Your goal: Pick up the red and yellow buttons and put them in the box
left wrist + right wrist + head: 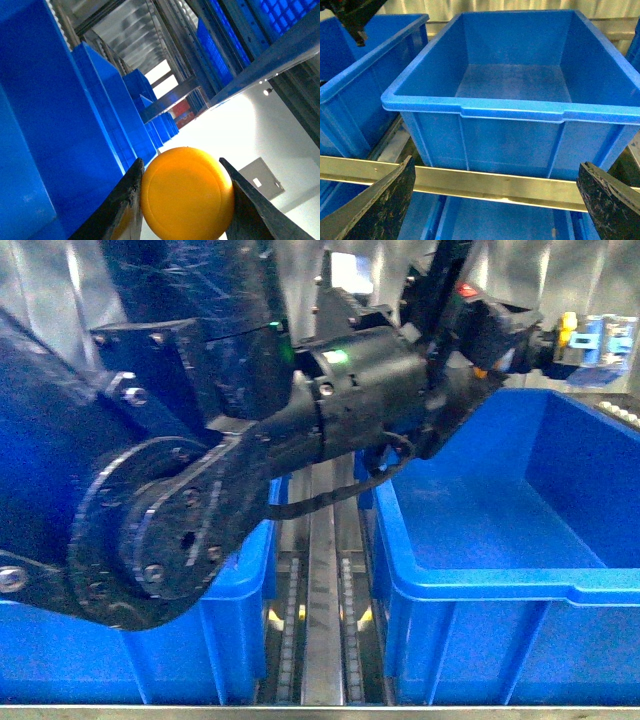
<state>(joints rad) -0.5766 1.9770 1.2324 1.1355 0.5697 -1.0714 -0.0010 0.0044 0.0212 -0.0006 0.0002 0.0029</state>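
Note:
In the left wrist view my left gripper (186, 200) is shut on the yellow button (187, 185). Its round glossy cap fills the gap between both dark fingers (119, 207). In the front view the left arm (360, 390) reaches across to the upper right, and a small yellow spot (568, 328) shows at its far end, above the back of the right blue box (500, 585). That box also shows in the right wrist view (510, 111), and nothing lies in it. My right gripper (492, 200) is open and empty, low in front of the box. No red button is in view.
A second blue box (235, 640) stands to the left, mostly hidden by the arm, and also shows in the right wrist view (360, 75). A roller rail (320, 620) runs between the boxes. A metal bar (495, 182) crosses below the box front. Several blue bins (75, 115) line the shelving.

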